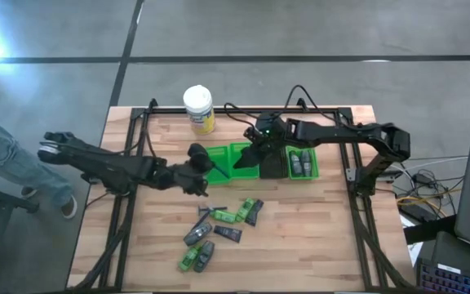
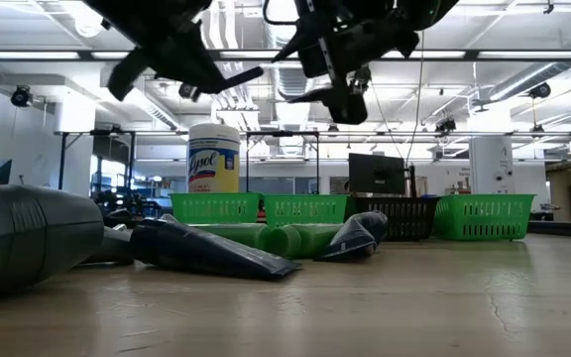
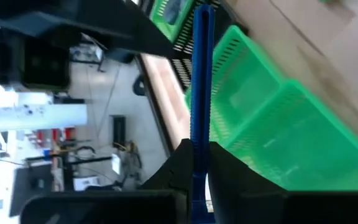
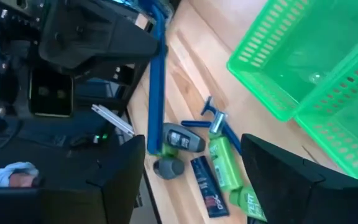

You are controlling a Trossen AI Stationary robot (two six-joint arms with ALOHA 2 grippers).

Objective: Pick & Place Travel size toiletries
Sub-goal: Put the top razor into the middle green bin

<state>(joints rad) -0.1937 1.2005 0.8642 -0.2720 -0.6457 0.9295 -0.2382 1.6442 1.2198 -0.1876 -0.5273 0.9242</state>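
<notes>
Toiletries [image 1: 219, 233], grey tubes and green bottles, lie scattered on the wooden table [image 1: 325, 237] in the high view, nearer the left gripper [image 1: 205, 166].

Its wrist view shows a thin blue razor stick [image 3: 201, 81] clamped lengthwise, pointing toward the green mesh tray [image 3: 272, 118].

The right gripper's [image 4: 191, 180] fingers stand apart, empty, above the trays.

- Left gripper [image 3: 196, 163]: dark fingers [image 3: 173, 163] closed on a thin blue razor [image 3: 201, 74].
- Green mesh trays [image 3: 272, 118] beside the razor, resting on the wooden surface [image 3: 316, 37].
</notes>
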